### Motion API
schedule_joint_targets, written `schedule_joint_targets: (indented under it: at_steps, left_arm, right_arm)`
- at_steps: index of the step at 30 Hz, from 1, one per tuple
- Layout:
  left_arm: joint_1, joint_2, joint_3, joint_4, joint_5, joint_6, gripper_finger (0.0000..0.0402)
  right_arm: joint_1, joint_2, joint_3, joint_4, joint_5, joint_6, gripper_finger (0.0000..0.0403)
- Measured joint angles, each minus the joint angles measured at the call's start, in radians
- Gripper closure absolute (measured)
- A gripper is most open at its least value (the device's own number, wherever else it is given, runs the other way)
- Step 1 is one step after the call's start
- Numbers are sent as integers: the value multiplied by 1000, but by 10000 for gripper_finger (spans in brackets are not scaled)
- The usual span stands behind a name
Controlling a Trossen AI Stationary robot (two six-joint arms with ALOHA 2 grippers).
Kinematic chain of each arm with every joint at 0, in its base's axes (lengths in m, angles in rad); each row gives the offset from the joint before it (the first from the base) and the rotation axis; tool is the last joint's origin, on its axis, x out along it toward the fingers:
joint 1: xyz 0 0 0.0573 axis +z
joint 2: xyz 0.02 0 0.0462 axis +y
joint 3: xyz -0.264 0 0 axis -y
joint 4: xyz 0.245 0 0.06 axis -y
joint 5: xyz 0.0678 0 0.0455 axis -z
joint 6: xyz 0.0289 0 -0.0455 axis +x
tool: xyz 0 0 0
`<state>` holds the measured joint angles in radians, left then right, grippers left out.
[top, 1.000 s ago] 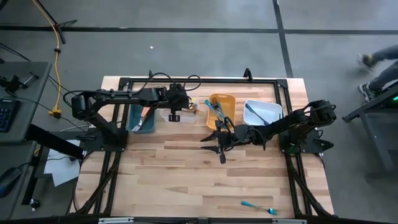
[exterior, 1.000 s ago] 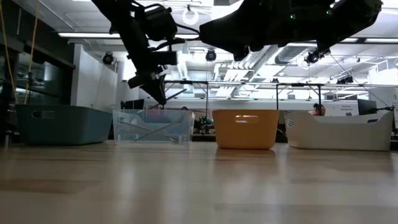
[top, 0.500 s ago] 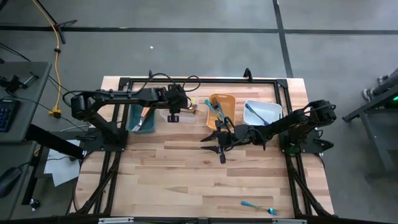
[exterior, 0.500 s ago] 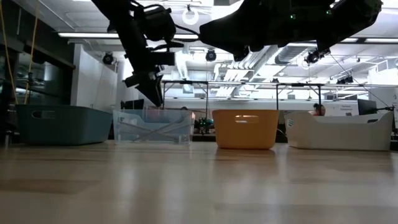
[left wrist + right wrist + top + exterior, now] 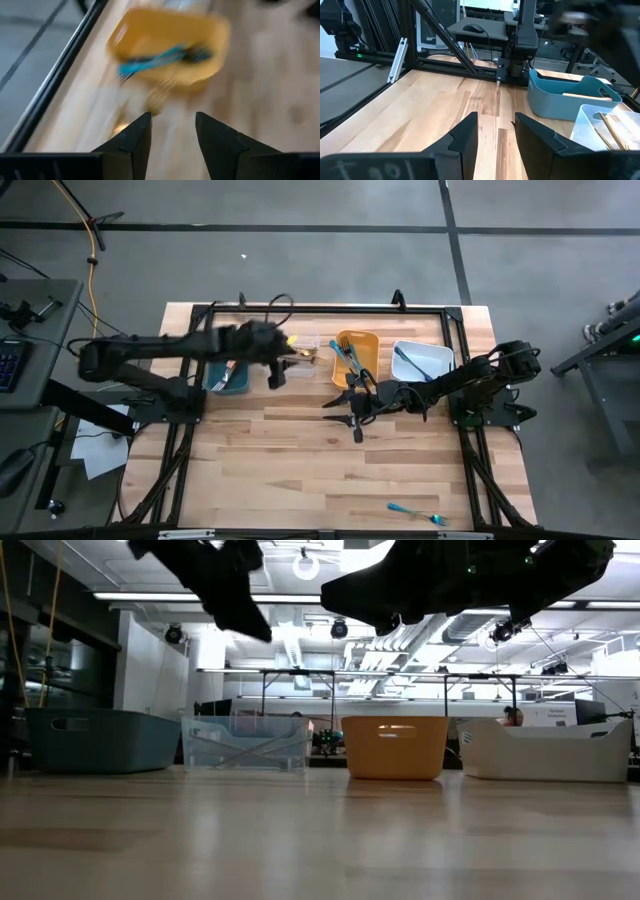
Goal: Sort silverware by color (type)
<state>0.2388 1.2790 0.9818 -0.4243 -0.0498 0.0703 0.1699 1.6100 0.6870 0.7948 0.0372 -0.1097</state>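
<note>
High view: left gripper [image 5: 276, 370] was motion-blurred over the clear bin [image 5: 296, 356], so its finger gap was hard to judge here. Right gripper [image 5: 352, 412] hung over bare table [image 5: 300, 460], just short of the orange bin [image 5: 357, 352], which held teal forks [image 5: 343, 355]. The white bin [image 5: 424, 359] beyond it held one teal utensil [image 5: 403, 358]. A lone teal fork [image 5: 415, 512] lay well away from both grippers, near the table's front edge. Salmon-handled forks [image 5: 228, 372] lay in the teal bin [image 5: 216, 370], partly hidden by the left arm.

Low view: arms were dark silhouettes, bin contents mostly hidden; thin utensils [image 5: 245, 748] were faint through the clear bin.

Left wrist view: blurred; fingers [image 5: 131, 145] stood apart, empty, orange bin ahead.

Right wrist view: fingers [image 5: 462, 137] apart, nothing between. No legible writing.
</note>
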Motion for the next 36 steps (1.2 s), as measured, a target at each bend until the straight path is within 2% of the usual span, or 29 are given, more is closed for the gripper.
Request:
schedule_joint_targets:
  at_steps: [2,7,11,15,19,22,29,36]
  left_arm:
    - [-50,-63,-87,137,12,-23,256]
    - [-189,-194,-390,619,2,-108,256]
    - [-292,-237,-588,947,-94,-167,256]
    - [-360,-242,-703,1162,-211,-172,257]
    - [-386,-242,-742,1219,-280,-164,257]
    - [-386,-242,-741,1232,-280,-164,257]
    - [-386,-242,-740,1235,-280,-164,257]
    - [-386,-242,-740,1236,-279,-164,257]
  right_arm:
    - [0,0,0,0,0,1,279]
    - [0,0,0,0,4,27,279]
    - [0,0,0,2,4,26,279]
    - [0,0,0,10,3,24,279]
    - [0,0,0,15,3,24,279]
    - [0,0,0,18,10,24,279]
    - [0,0,0,17,121,24,279]
    - [0,0,0,12,113,66,279]
